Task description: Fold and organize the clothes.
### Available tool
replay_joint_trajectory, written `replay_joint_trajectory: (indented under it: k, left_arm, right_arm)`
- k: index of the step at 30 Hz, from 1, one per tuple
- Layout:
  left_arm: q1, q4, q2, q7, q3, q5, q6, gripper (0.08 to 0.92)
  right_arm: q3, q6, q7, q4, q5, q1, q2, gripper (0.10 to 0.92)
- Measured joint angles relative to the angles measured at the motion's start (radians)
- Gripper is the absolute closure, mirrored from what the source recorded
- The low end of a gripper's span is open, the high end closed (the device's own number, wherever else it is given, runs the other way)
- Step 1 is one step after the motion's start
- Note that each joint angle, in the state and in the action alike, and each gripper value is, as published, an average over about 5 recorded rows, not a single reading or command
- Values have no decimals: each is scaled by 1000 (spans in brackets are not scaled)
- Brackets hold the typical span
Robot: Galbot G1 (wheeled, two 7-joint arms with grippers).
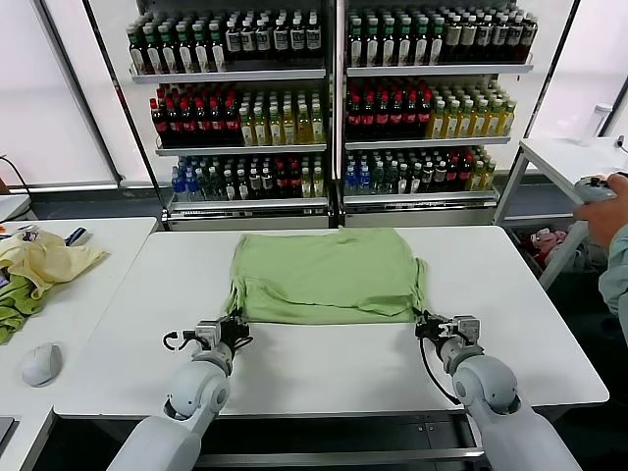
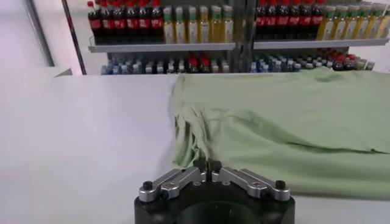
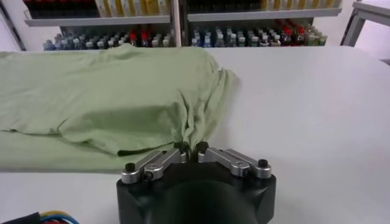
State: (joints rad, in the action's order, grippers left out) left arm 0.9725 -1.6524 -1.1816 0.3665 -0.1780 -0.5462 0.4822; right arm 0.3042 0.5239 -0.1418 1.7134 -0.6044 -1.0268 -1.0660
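Writing was nowhere legible to me. Left gripper [image 1: 238, 321] had pinched the near left corner of the light green shirt [image 1: 324, 275]; right gripper [image 1: 424, 325] clenched its near right corner. Between them it lay folded, plain side up.

White table [image 1: 324, 368], centre. Behind it, two shelving units [image 1: 339, 118] stocked with rows of bottles [image 1: 235, 120]. Side table [image 1: 74, 294] to the left, bearing yellow garment [image 1: 44, 260], green cloth [image 1: 18, 304], mouse [image 1: 41, 364]. Second white table [image 1: 564, 157] far right; person's hand [image 1: 606, 208] at right edge.
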Motion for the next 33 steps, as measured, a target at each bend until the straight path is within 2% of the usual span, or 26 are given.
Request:
replay_joint_trajectory:
  k: [10,27,30,33]
  left_arm:
    - [110,-141,37,7,-34,-9,20,911]
    - [453,-453,61,11,-138,26,25,911]
    - [504,-488,61,11,-151,38,28,911]
    - [545,-515,63,8,-157,52,31,910]
  right_arm:
    - [82,11,2,159,-1,-142,52,862]
    - [242,8,33,426,77,-483,79,859]
    - [255,2,49,453,102,-523,79,818]
    - [263,-12,61,472,123,-547,75,738]
